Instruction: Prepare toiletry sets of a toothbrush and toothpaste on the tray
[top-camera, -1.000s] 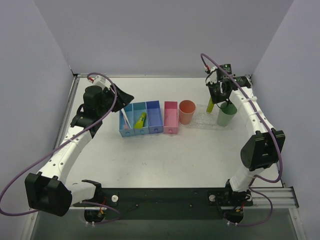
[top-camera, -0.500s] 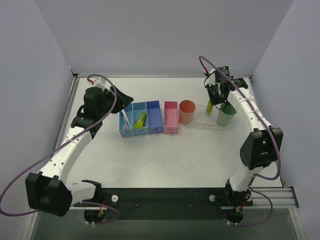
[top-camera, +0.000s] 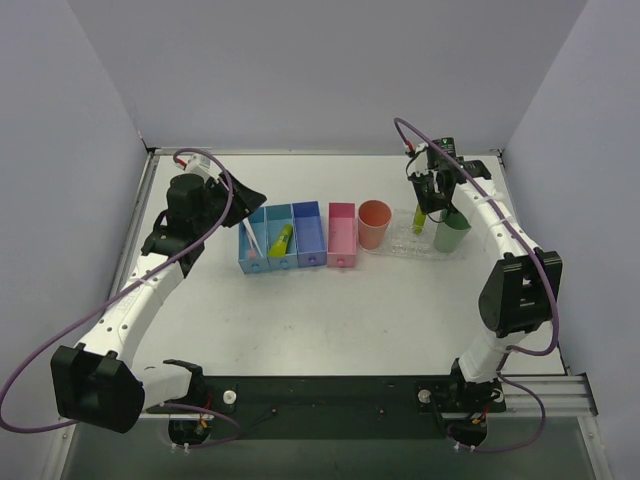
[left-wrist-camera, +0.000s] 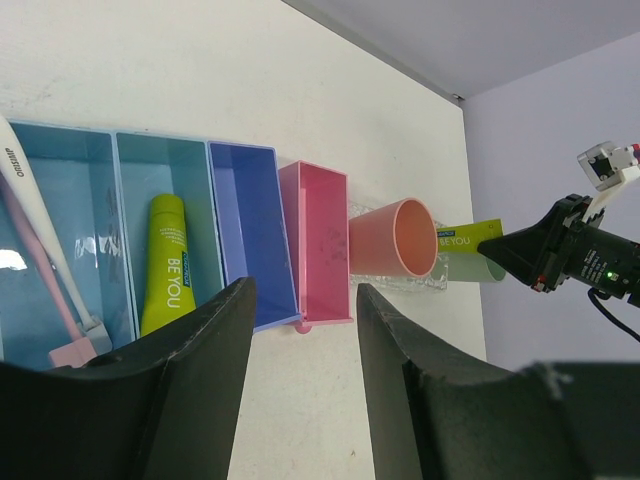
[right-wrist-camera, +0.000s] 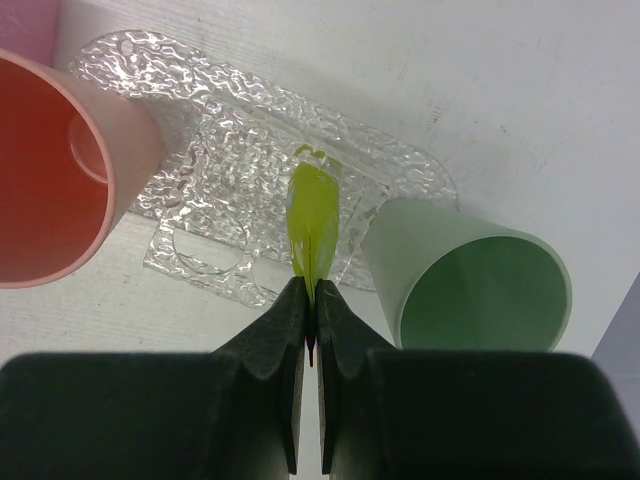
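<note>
My right gripper (top-camera: 428, 196) (right-wrist-camera: 311, 292) is shut on the flat end of a lime-yellow toothpaste (top-camera: 420, 214) (right-wrist-camera: 312, 222). The tube hangs cap-down over the clear bumpy tray (top-camera: 400, 243) (right-wrist-camera: 200, 90), between the two cups. I cannot tell whether its tip touches the tray. A second toothpaste (top-camera: 280, 240) (left-wrist-camera: 168, 262) lies in the middle blue bin. The white toothbrush (top-camera: 250, 240) (left-wrist-camera: 35, 225) leans in the leftmost bin. My left gripper (top-camera: 256, 196) (left-wrist-camera: 303, 292) is open and empty, hovering above and behind the bins.
An orange cup (top-camera: 374, 222) (right-wrist-camera: 50, 170) stands at the tray's left end and a green cup (top-camera: 451, 230) (right-wrist-camera: 470, 285) at its right. A pink box (top-camera: 342, 235) (left-wrist-camera: 320, 245) sits between the blue bins (top-camera: 308, 235) and the orange cup.
My right gripper has moved a little down with the toothpaste, still over the tray. The left arm has not moved.
</note>
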